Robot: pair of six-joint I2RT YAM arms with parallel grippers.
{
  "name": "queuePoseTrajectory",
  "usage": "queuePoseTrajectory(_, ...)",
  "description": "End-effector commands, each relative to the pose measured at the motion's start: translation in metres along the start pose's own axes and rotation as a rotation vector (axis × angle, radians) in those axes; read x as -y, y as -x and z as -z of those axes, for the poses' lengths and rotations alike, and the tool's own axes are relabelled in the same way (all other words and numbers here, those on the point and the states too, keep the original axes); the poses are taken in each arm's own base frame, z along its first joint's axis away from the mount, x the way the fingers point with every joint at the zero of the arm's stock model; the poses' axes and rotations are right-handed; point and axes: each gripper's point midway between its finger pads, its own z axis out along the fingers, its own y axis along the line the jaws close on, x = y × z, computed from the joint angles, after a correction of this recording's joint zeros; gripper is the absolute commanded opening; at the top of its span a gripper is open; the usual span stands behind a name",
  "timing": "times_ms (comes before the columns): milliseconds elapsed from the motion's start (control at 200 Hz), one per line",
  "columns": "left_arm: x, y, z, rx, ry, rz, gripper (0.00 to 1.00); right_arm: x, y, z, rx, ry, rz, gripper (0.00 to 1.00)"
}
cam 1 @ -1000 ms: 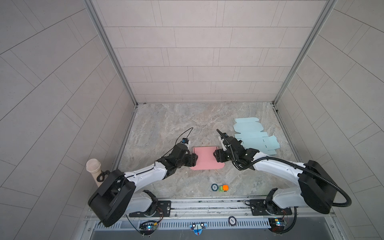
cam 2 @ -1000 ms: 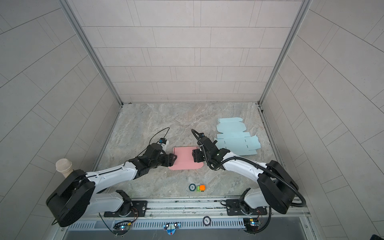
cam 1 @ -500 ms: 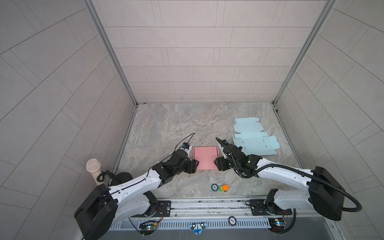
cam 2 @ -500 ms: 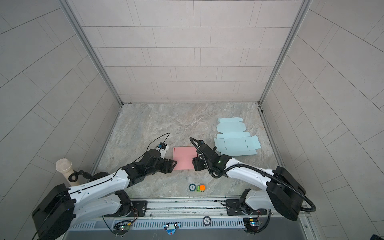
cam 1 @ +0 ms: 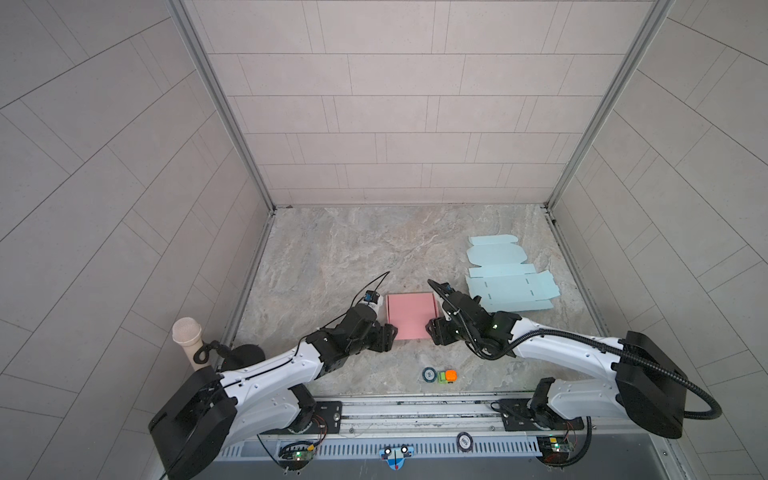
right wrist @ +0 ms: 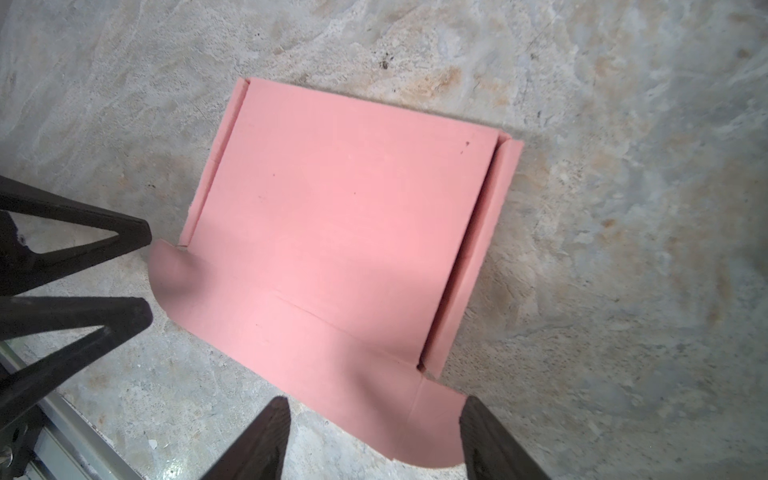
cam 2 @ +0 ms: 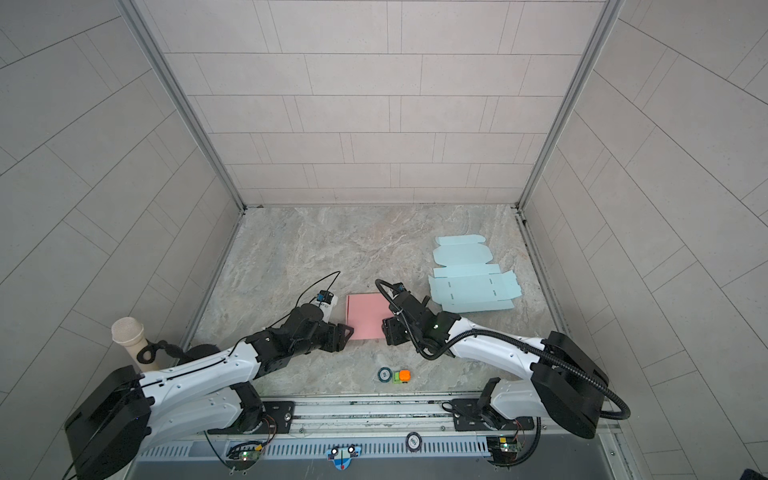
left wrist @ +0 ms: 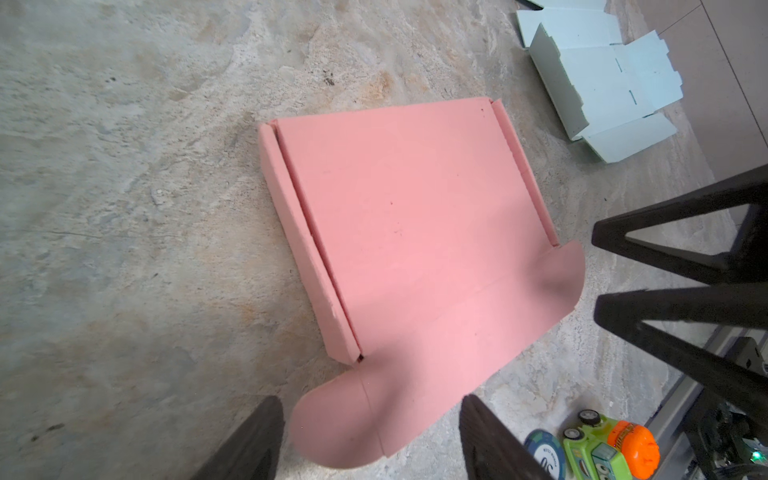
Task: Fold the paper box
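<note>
At tabletop's (cam 1: 353,249) near middle: flat pink paper box (cam 1: 411,316), front flap running crosswise along the edge facing the arms. Left fingers (left wrist: 253,449) spread, straddling its left rounded ear (left wrist: 336,424); right fingers (right wrist: 257,449) spread over the right ear (right wrist: 436,424). Nothing pinched. Both arms equally near.

Both arms have drawn back toward the near edge of the desk (cam 1: 332,249). The left hand (cam 1: 388,334) and right hand (cam 1: 432,332) have slid from the sides of the pink paper box (cam 1: 411,316) down to its near corners, beside the rounded flaps (left wrist: 336,419).
</note>
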Motion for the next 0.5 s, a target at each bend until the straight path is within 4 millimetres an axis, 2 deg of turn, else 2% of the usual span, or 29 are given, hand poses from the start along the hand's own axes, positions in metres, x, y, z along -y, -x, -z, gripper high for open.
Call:
queuePoseTrajectory(0,0.002,-0.002,-0.002,0.006,-0.013,0.007,0.71,0.005,-0.007,-0.004,-0.013,-0.028,-0.012,0.68)
queuePoseTrajectory(496,0.002,-0.01,-0.005,-0.006,-0.02,0.022,0.7,0.003,-0.019,-0.013,-0.041,-0.028,-0.014,0.68)
